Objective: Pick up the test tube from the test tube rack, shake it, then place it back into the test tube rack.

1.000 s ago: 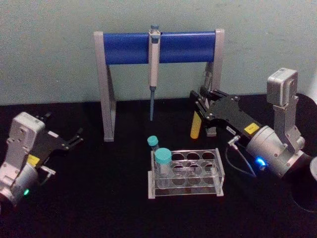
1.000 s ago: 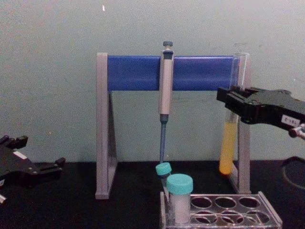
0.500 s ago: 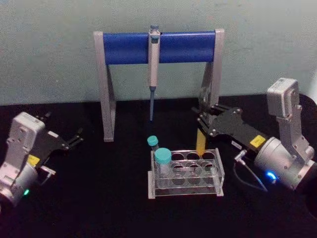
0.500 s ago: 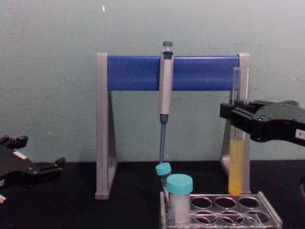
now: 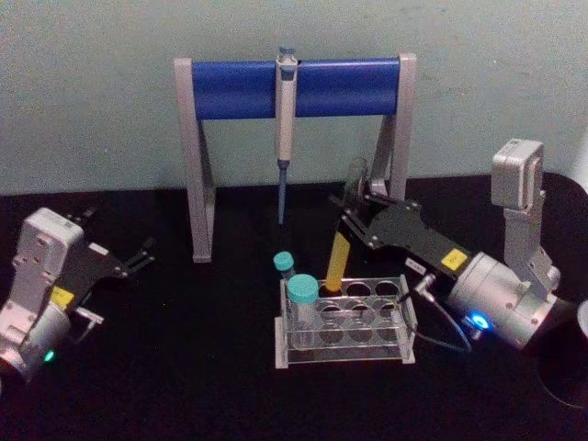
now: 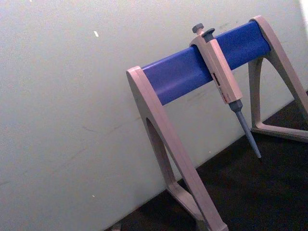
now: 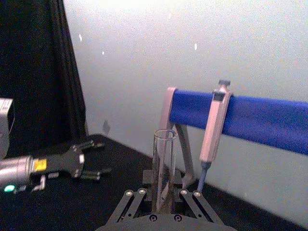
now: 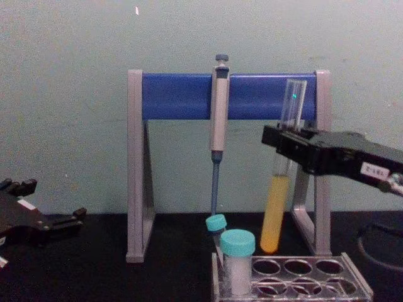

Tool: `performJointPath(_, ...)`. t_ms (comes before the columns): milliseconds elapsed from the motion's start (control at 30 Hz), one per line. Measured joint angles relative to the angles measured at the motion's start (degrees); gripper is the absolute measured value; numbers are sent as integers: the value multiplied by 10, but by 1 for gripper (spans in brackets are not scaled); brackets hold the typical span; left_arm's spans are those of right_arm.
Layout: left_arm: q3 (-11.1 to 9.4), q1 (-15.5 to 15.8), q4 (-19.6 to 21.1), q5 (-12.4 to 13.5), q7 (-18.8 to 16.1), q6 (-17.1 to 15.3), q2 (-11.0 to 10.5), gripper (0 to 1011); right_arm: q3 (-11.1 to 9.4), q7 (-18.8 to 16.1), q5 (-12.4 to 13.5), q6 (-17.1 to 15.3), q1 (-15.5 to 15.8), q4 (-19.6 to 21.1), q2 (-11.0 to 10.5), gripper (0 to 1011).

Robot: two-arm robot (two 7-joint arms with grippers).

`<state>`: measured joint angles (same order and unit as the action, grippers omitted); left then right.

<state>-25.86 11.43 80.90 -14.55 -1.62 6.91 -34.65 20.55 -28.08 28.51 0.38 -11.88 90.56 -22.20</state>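
Holds left gripper (image 5: 140, 257) idle near the left edge of the table (image 5: 202, 377), fingers apart; hangs the test tube (image 5: 337, 259) tilted, yellow end just above the back row of the test tube rack (image 5: 405, 317) mid-table, clamped in right gripper (image 5: 355, 213)

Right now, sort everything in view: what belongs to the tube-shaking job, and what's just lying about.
Job:
test tube with yellow liquid, held tilted by the right claw
test tube rack, just below it

Lying about:
pipette hanging on its grey-and-blue stand
two teal-capped tubes at the rack's left end
left claw, open, parked at the left
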Motion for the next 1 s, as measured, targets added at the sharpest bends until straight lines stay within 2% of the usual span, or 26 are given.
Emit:
performJointPath(200, 0, 0, 0, 0, 0, 0, 0, 1001, 2, 13, -1, 34, -17, -27, 16, 233)
performJointPath(333, 0, 0, 0, 0, 0, 0, 0, 1001, 1, 35, -20, 50, -24, -41, 23, 233)
performJointPath(467, 0, 0, 0, 0, 0, 0, 0, 1001, -1, 56, -47, 53, -25, -42, 23, 233)
performJointPath(567, 0, 0, 0, 0, 0, 0, 0, 1001, -3, 60, -55, 52, -23, -42, 23, 233)
performJointPath(1000, 0, 0, 0, 0, 0, 0, 0, 1001, -13, 59, -66, 46, -16, -35, 28, 233)
